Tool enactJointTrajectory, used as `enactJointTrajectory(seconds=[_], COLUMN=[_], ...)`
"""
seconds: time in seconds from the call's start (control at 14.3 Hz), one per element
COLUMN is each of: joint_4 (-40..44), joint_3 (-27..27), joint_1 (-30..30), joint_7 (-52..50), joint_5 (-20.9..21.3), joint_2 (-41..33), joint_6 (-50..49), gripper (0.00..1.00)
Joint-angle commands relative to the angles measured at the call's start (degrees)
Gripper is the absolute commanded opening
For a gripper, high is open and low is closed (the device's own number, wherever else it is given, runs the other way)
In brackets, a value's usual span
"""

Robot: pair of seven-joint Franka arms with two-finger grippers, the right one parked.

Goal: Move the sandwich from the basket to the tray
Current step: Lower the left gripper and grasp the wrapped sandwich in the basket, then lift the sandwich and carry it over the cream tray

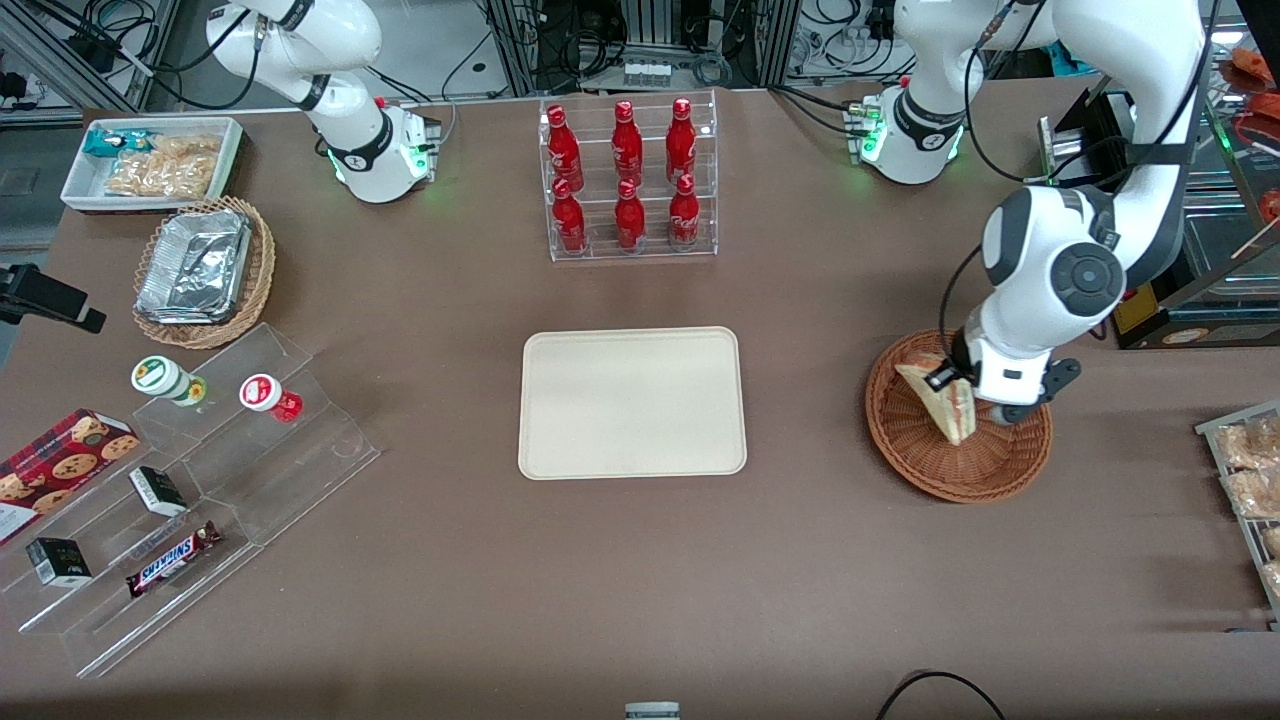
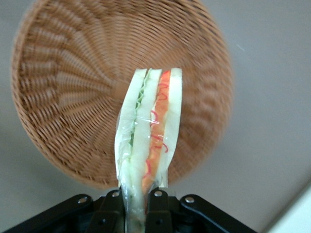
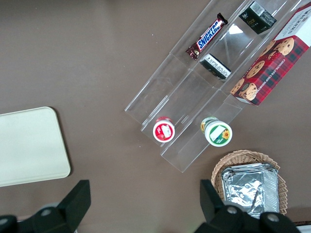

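front view | tray (image 1: 632,402) mid-table, bare, flat | basket (image 1: 958,420) toward the working arm's end, well apart from tray | gripper (image 1: 962,397) over basket, fingers (image 2: 158,206) clamped on one end of the sandwich (image 1: 945,396) | sandwich apparently lifted off the weave, wrapped in clear film, filling edge showing

Reddish-brown woven basket (image 2: 73,97) — white sandwich (image 2: 148,141), red-green layers.

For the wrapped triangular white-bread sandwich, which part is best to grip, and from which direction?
Probably as now: the left gripper is shut on one corner of the wrapped triangular white-bread sandwich, pinching across its flat bread faces from above the round reddish-brown wicker basket. The thin wedge fits between the fingers.
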Motion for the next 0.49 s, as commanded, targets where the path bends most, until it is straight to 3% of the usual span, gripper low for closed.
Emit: enactJointTrajectory(seconds=[0.0, 0.14, 0.42], joint_4=[7.5, 13.4, 24.9], joint_3=[0.2, -1.1, -1.2], joint_1=[-5.0, -9.9, -18.4], joint_7=[7.3, 12.7, 4.3], joint_5=[3.5, 3.4, 3.1], joint_2=[4.0, 9.4, 19.3], joint_6=[-4.5, -4.5, -4.5], gripper=[0.01, 0.02, 0.00])
